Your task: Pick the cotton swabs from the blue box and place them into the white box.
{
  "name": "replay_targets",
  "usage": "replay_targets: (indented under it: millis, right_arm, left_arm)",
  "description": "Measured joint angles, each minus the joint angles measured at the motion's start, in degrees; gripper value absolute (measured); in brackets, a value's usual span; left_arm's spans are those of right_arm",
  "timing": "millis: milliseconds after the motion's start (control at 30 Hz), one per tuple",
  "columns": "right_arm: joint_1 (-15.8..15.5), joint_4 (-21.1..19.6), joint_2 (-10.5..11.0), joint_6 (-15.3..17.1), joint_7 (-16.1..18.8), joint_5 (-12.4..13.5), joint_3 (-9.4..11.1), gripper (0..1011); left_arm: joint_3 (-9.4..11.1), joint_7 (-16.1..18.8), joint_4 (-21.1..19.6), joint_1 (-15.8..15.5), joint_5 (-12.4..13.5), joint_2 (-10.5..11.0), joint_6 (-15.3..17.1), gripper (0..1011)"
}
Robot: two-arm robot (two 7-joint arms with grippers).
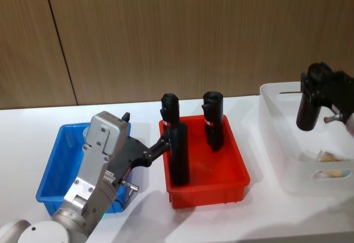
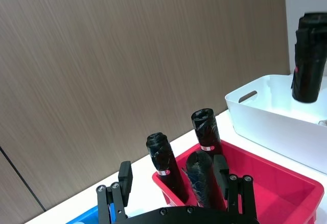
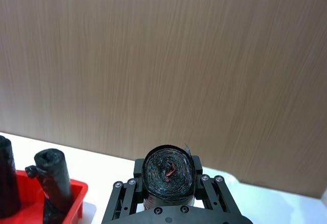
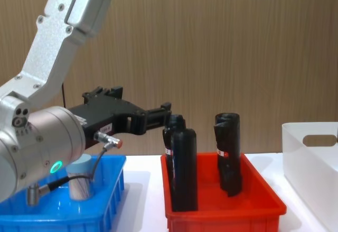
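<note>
Right gripper: jaws pinching a black roll above the white box. Left gripper: jaws spread, red bin ahead.

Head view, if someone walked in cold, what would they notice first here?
Probably the red bin at the table's centre, with three tall black rolls standing in it. Next, the right gripper holds another black roll in the air over the white box on the right, where cotton swabs already lie. The left gripper reaches from above the blue box toward the red bin, open and empty.
</note>
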Motion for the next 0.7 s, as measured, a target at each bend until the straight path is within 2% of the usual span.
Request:
replay_targets:
  millis: [400,467,700]
  right_arm:
    - [2.74,8.11,-1.54,-0.88,1.20,0.62,-0.70,517]
    - [3.29,9.64,-1.79,-1.22,1.26,0.83,-0.78,547]
    - [4.45,12.93,-2.28,-2.26,1.34,1.32,-0.81,789]
  left_arm:
    - [0.00,0.00,0.00,0.00,0.00,0.00,0.00,1004]
    - [0.00,0.00,0.00,0.00,0.00,0.00,0.00,1004]
    - [0.00,0.00,0.00,0.00,0.00,0.00,0.00,1004]
